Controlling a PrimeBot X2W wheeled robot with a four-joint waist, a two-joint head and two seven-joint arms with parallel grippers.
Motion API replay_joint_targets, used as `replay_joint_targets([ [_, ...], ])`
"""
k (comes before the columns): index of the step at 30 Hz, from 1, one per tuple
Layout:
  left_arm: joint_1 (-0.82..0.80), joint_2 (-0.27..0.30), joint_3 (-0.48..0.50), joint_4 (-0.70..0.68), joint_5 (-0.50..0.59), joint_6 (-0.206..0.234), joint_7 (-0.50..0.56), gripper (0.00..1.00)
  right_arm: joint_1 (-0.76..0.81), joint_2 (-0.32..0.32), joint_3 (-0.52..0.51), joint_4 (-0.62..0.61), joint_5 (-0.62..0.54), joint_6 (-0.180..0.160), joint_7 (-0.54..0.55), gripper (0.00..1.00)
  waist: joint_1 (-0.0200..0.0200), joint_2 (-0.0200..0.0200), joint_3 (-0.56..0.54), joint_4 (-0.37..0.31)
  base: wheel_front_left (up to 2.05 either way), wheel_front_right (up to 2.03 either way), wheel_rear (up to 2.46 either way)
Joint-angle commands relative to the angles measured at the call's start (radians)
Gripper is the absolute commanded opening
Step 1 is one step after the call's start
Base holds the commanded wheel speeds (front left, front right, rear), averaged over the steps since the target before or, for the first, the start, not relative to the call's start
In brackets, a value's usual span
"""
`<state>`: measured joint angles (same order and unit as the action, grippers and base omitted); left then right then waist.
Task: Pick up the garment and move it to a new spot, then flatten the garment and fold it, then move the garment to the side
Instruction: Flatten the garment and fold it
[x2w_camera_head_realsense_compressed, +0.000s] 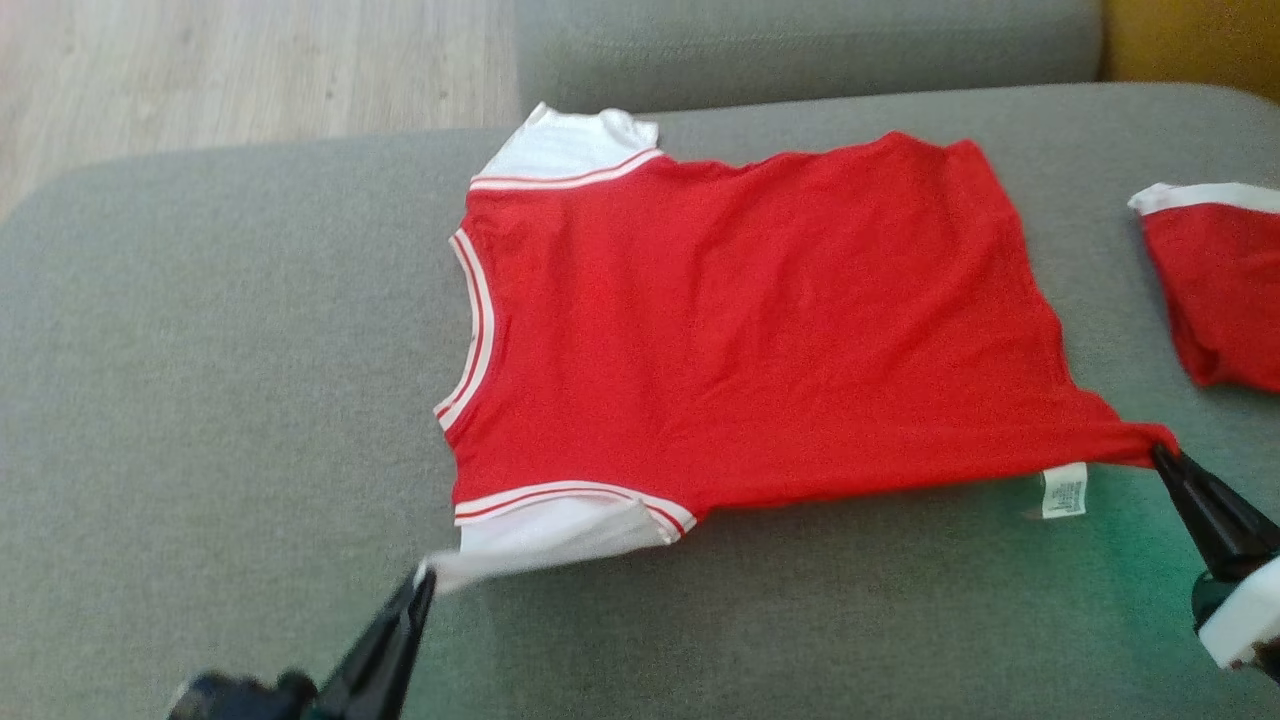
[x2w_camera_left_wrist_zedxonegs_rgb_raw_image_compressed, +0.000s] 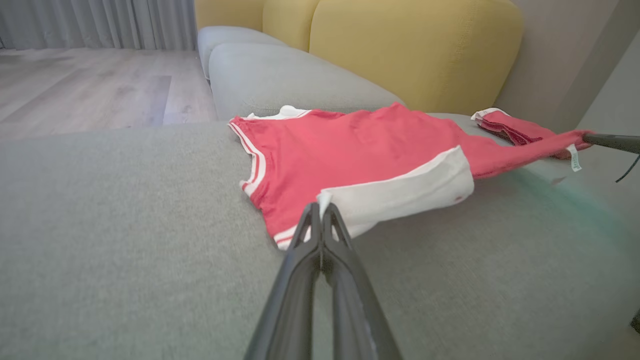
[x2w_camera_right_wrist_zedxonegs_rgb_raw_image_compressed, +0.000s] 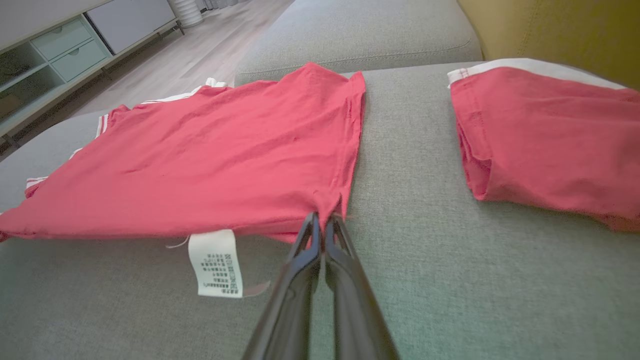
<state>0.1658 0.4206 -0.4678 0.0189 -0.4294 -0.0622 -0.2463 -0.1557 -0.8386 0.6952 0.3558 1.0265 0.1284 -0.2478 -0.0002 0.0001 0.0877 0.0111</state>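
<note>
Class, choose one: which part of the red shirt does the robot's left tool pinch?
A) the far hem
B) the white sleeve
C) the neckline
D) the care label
B: the left tool is shut on the edge of the white sleeve of the red shirt.

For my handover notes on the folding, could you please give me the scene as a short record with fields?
surface: grey sofa
shirt: red with white sleeves, spread out, not yet folded
left jaws: shut on the near sleeve
right jaws: shut on the near hem corner
near edge: pulled taut between the two grips
label: white, hanging by the hem corner
other garment: red, folded, apart from the shirt on the right
</note>
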Motion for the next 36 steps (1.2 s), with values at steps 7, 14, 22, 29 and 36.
replay_joint_targets([
  [7,-0.287,0.022,0.028,0.057,0.057,-0.029,-0.004,0.0,-0.087,-0.002,-0.037,0.009,-0.013,0.002,-0.003,0.0,0.0002,-0.0001,0.089,0.022,0.0,0.0,0.0],
  [14,-0.524,0.013,0.01,0.156,0.133,-0.046,-0.011,0.0,-0.216,0.007,-0.035,0.027,-0.025,0.002,0.024,0.0,0.0002,-0.0001,0.18,0.009,0.0,0.0,0.0],
  [22,-0.731,0.014,0.013,0.218,0.199,-0.057,-0.015,0.0,-0.381,0.038,0.009,0.075,-0.052,0.002,0.056,0.0,0.0002,-0.0001,0.273,-0.001,0.0,0.0,0.0],
  [29,-0.815,-0.015,0.024,0.248,0.232,-0.061,-0.015,0.0,-0.458,0.058,0.064,0.128,-0.051,0.002,0.051,0.02,0.0002,-0.0001,0.307,0.005,0.0,0.0,0.0],
  [36,-0.753,-0.068,0.094,0.28,0.217,-0.023,-0.015,1.0,-0.487,0.083,0.082,0.191,-0.082,0.002,0.0,1.0,0.0002,-0.0001,0.281,0.003,0.0,0.0,0.0],
])
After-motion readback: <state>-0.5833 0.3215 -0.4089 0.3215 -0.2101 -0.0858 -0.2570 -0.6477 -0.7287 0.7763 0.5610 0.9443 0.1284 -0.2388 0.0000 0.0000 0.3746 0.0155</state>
